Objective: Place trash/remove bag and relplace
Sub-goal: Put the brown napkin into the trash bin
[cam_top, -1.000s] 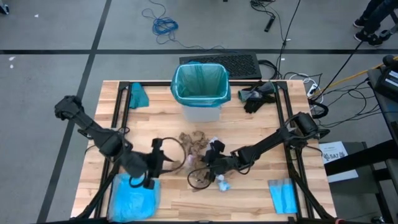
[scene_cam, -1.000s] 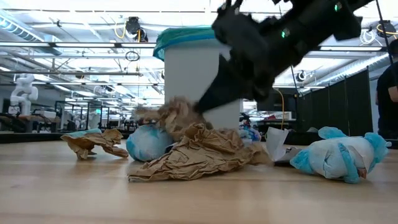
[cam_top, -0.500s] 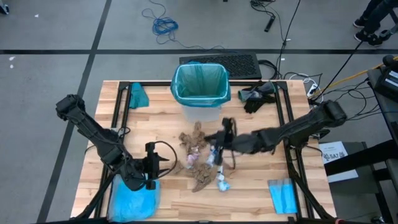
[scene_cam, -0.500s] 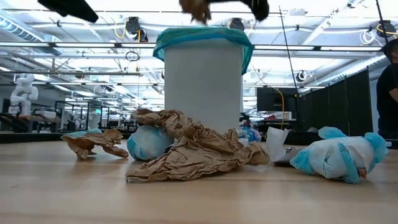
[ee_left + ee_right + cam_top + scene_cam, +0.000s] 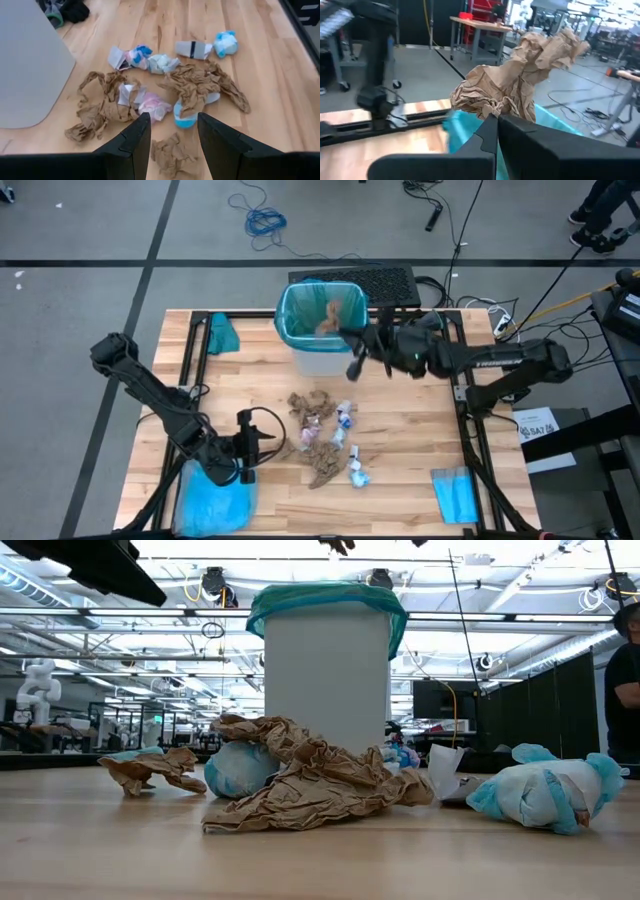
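Moved: right gripper has been swung from the pile to the bin, above the bag.
Right gripper: clamped on a brown paper wad.
Left gripper: held apart, empty, near the trash.

A grey floor is seen all around the wooden table, and it is crossed by dark lines. A blue cable is coiled on the floor, and black cables are spread near it. A black keyboard is laid at the far edge of the table. In the low view, a big room is shown with long ceiling lights. A white robot figure is stood far off. A person is seen at the side.
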Tool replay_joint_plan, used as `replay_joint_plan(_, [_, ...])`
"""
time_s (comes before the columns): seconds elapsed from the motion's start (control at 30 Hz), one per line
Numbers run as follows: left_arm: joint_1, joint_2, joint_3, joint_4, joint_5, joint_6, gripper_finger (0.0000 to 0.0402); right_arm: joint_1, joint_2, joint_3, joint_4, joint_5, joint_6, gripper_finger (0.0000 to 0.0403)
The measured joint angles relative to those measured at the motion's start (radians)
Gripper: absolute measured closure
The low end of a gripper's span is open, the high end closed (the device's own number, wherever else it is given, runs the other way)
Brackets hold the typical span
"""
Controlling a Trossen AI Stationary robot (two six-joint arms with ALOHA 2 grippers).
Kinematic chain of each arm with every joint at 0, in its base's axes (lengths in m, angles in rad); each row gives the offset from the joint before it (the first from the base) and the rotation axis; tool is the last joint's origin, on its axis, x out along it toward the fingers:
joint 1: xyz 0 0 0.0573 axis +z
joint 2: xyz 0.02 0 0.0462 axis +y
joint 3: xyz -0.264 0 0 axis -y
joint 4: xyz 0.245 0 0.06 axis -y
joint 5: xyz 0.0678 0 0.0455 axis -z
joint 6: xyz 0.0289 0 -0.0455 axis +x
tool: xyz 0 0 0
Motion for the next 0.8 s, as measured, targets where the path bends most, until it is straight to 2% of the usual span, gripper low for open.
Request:
replay_joint_plan(0.17, [0.023, 0.046, 0.0, 0.002, 0.0, -0.001, 0.0243, -0.124, 0.0, 0.015, -0.048, -0.071, 0.057, 0.0403])
replay_joint_plan(0.37, [0.047, 0.109, 0.001, 0.006, 0.039, -0.027, 0.0243, -0.224, 0.001, 0.015, -0.126, -0.087, 0.14, 0.0401])
replay_joint_plan(0.43, [0.054, 0.125, 0.001, 0.006, 0.062, -0.034, 0.0243, -0.244, 0.002, 0.015, -0.142, -0.159, 0.147, 0.0394])
replay_joint_plan(0.57, [0.068, 0.146, 0.001, 0.004, 0.098, -0.053, 0.0243, -0.261, 0.002, 0.015, -0.14, -0.321, 0.154, 0.0358])
replay_joint_plan(0.8, [0.088, 0.152, 0.001, 0.004, 0.191, -0.061, 0.0243, -0.253, 0.002, 0.015, -0.139, -0.472, 0.136, 0.0257])
